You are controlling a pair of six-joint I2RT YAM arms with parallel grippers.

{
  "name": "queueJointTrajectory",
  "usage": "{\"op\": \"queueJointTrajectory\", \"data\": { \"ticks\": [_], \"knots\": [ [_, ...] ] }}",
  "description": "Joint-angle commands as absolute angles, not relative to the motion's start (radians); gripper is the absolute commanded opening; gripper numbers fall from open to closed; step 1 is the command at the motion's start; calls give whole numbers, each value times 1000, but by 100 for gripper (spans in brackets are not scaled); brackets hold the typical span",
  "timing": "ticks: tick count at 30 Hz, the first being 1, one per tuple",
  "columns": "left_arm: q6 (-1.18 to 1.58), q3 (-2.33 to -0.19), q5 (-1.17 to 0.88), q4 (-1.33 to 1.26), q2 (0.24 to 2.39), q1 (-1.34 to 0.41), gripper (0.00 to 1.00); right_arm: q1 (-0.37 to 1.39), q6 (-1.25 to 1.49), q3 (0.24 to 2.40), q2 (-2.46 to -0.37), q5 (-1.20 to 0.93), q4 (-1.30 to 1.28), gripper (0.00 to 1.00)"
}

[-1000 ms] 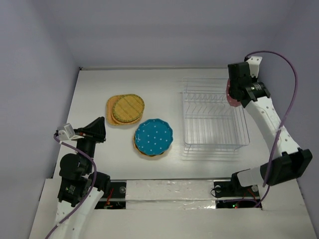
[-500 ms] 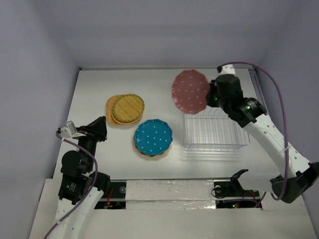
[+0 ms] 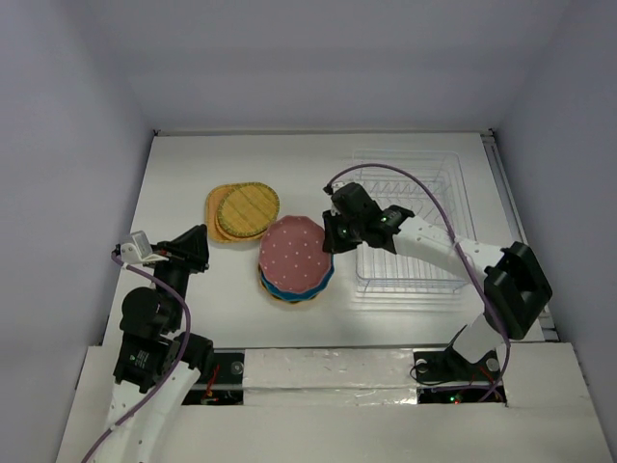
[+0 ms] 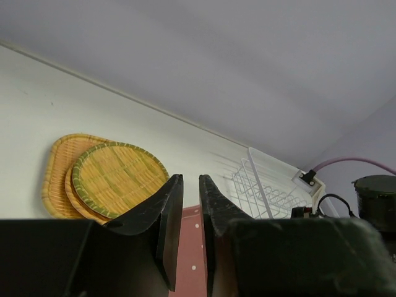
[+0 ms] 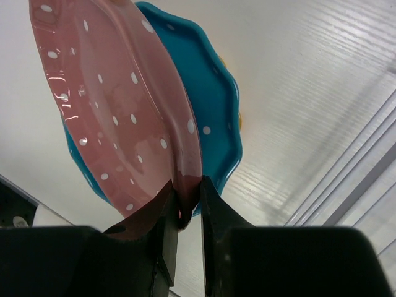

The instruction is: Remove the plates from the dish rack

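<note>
Top external view, reading from the left: my left claw (image 3: pixel 196 249) hangs over the near left part of the table (image 3: pixel 174 164), well apart from every plate. Its own wrist camera shows the jaws almost together, only a slit between them, with nothing in that slit.

Next comes a pile of three, two round woven plates (image 3: pixel 247 210) lying on a square woven plate (image 3: pixel 212 207), all flat on the table. Just right of that pile and nearer to me is a second one, where a blue plate (image 5: pixel 216 93) lies on a yellow-orange plate (image 3: pixel 289 301) that shows only a sliver of rim.

The pink plate (image 3: pixel 294 253) is over this second pile, covering most of the blue one. My right claw (image 3: pixel 333 236) is clamped on its right rim. On the right wrist camera the pink plate is tilted, with the gripped edge raised off the blue one. I cannot tell whether its far edge already touches.

Farthest right stands the rack (image 3: pixel 415 265), and I see no plate left in its slots.

My reading is that five plates are down and the sixth is at its pile but not yet released. What remains is to lower that rim, open the right claw and back it away — the job looks nearly finished.
</note>
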State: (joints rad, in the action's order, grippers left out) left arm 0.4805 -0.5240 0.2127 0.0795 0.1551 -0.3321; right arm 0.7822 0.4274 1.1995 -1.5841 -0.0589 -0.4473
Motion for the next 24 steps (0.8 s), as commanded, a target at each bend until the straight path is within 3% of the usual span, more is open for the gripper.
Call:
{"op": "queueJointTrajectory", "data": {
  "ticks": [1,10,13,24],
  "knots": [
    [476,-555,207,51,173,-336,14,781,472,1215,-1535,-106,-210,0],
    [479,-554,207,49,170,-327,14,781,460,1137,-1594,-130,-222,0],
    [477,-554,207,48,173,-327,15,781,449,1118,-1589,-117,-245,10],
    [477,-551,207,40,175,-308,15,781,407,1091,-1500,40,-357,71]
  ]
}}
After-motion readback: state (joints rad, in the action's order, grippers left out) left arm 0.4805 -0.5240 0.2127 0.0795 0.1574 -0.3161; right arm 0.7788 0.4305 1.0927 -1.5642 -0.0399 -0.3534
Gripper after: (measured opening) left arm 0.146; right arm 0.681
